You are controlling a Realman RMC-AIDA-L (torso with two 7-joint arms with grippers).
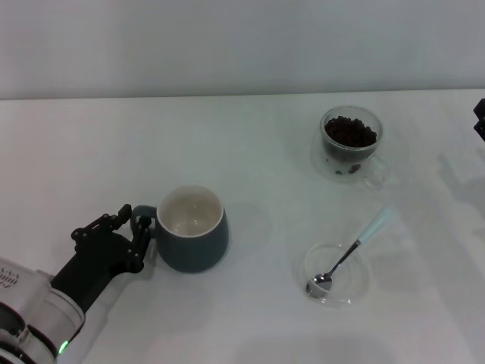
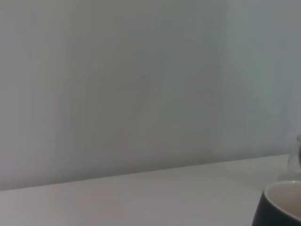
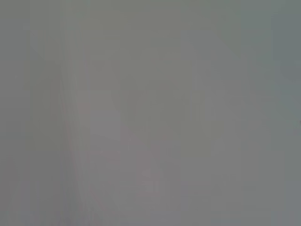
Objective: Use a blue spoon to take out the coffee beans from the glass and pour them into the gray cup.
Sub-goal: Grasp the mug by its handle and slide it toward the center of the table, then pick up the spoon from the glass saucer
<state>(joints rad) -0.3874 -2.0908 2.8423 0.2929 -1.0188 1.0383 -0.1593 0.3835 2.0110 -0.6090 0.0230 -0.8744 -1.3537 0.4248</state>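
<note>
The gray cup (image 1: 194,244) stands at the front left with its cream inside empty; its rim also shows in the left wrist view (image 2: 281,206). My left gripper (image 1: 136,236) is at the cup's loop handle, with its fingers slightly open on either side of it. The glass (image 1: 351,155) stands at the back right and holds a heap of coffee beans (image 1: 350,132). The blue spoon (image 1: 350,252) lies with its metal bowl in a clear saucer (image 1: 362,282) and its pale handle pointing to the back right. Only a dark bit of my right gripper (image 1: 480,118) shows at the far right edge.
The white table (image 1: 250,159) runs back to a pale wall. The saucer sits in front of the glass, to the right of the gray cup. The right wrist view shows only a blank grey surface.
</note>
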